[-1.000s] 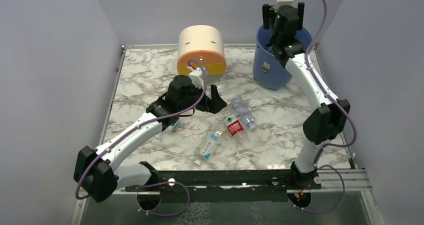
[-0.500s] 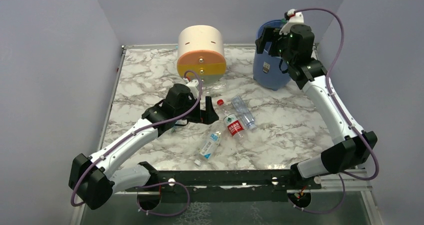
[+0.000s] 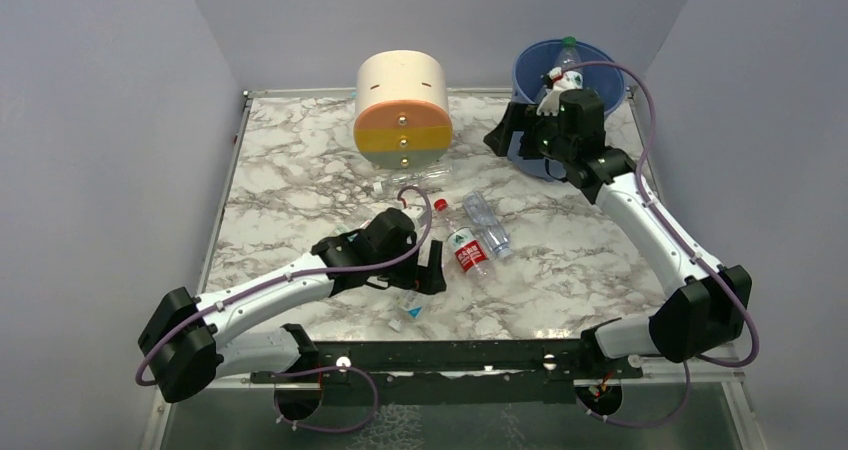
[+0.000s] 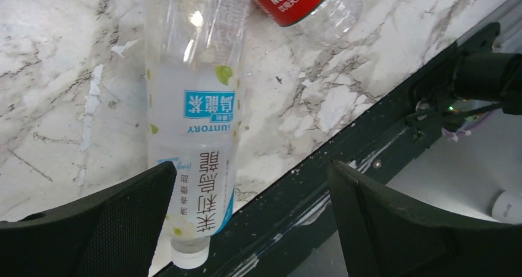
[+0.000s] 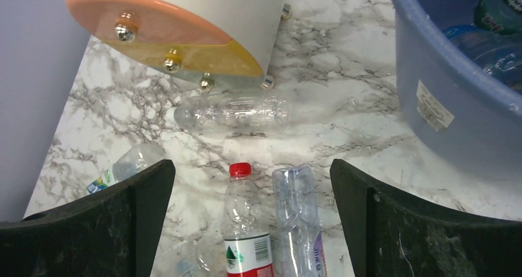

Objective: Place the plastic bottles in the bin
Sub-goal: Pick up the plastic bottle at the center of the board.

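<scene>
The table (image 3: 290, 160) is carrying the blue bin (image 5: 412, 74), already holding bottles, at its far right, with the cream-and-orange drawer unit (image 3: 403, 105) to its left. The left hand (image 4: 251, 178) is hanging, fingers apart and empty, over the white-labelled bottle (image 4: 196, 123) by the near edge. The bottle's long axis is lying crosswise to the closing line, off-centre toward one finger. The right hand (image 5: 251, 184), also apart and empty, is hovering beside the bin, well away. The red-labelled bottle (image 3: 466, 250) is lying just beside the target, likely crowding the grasp.
</scene>
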Controlling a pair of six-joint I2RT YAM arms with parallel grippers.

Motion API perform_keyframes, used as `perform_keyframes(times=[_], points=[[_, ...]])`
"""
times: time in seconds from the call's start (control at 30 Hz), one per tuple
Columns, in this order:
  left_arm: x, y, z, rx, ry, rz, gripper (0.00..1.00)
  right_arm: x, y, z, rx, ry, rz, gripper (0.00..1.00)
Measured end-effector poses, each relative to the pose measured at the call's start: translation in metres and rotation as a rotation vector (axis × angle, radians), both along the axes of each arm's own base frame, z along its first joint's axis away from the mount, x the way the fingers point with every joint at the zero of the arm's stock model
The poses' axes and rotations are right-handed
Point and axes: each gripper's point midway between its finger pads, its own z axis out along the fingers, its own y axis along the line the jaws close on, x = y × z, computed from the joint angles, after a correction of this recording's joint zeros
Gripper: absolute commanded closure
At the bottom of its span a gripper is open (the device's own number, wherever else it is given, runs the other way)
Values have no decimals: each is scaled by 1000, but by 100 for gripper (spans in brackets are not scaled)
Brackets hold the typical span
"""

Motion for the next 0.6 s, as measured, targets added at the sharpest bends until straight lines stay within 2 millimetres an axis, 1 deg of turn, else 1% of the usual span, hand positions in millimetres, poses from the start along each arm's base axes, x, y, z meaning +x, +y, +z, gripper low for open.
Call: perform_keyframes(times=[0.1, 0.3, 0.43, 0.6], points=[[-2, 3, -10, 32, 8, 16, 1, -6, 3, -4, 13, 15, 19, 1], [-6, 7, -26, 111, 5, 33, 1, -17, 6, 0, 35, 9, 50, 0], [-6, 11, -40, 167, 6, 44, 1, -24, 7, -7, 38, 25, 62, 0], [-12, 15, -62, 255, 14, 37, 1, -28, 8, -15, 39, 45, 76, 1]])
